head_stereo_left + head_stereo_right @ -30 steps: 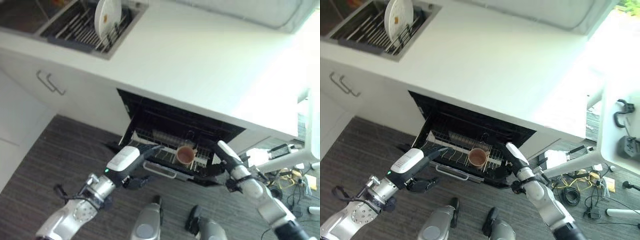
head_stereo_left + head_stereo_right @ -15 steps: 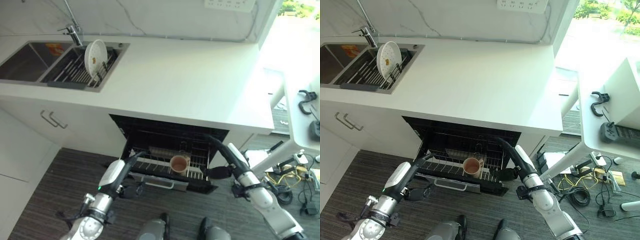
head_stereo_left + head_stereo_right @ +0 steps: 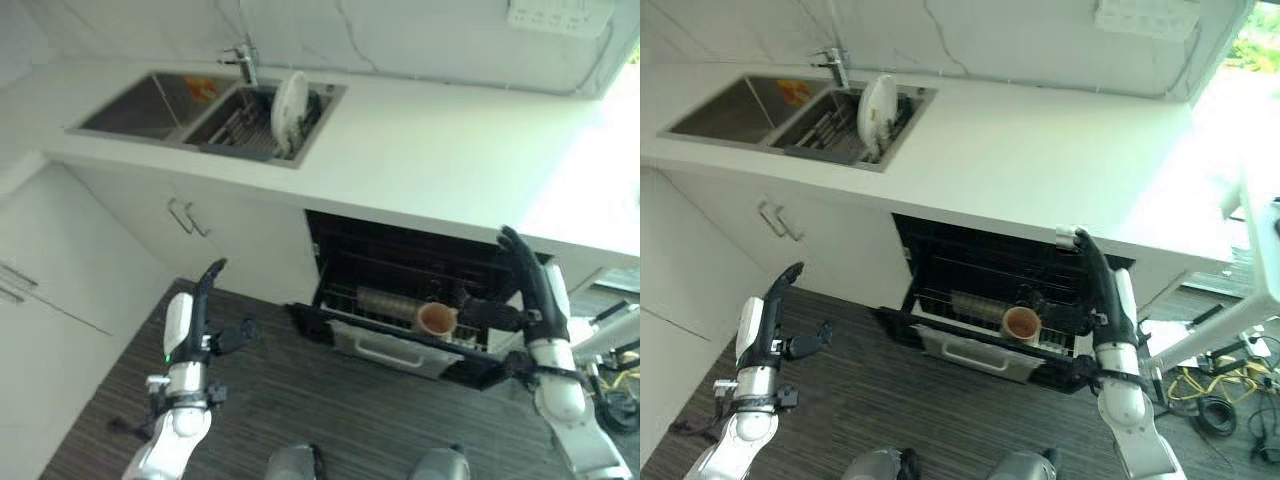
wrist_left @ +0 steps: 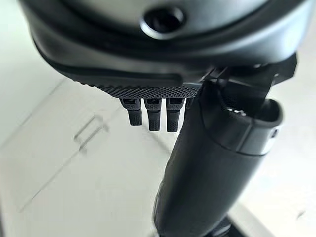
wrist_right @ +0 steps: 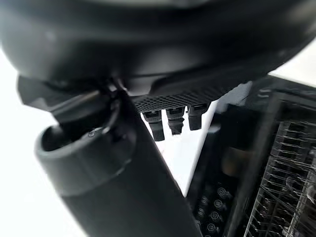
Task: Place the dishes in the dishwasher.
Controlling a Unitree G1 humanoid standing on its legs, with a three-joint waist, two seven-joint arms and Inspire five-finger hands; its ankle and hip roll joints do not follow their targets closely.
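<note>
A white plate [image 3: 291, 107] stands on edge in the drying rack inside the sink [image 3: 150, 100]. Below the counter the dishwasher [image 3: 980, 290] is open with its lower rack [image 3: 400, 310] pulled out. A brown cup [image 3: 436, 318] stands upright in that rack beside some grey dishes [image 3: 385, 300]. My left hand [image 3: 190, 310] is raised over the floor left of the dishwasher, in front of the cabinet, open and holding nothing. My right hand [image 3: 525, 285] is upright at the dishwasher's right side, just right of the cup, fingers [image 5: 170, 121] straight and holding nothing.
The white counter [image 3: 450, 160] runs above the dishwasher. White cabinet doors with bar handles [image 3: 185, 215] stand under the sink. Dark striped floor [image 3: 880, 410] lies in front. Loose cables [image 3: 1210, 395] and a white table leg are at the far right.
The camera has swung, shifting the whole picture. My left hand left the rack's front and moved out left before the cabinet. My right hand rose from beside the rack.
</note>
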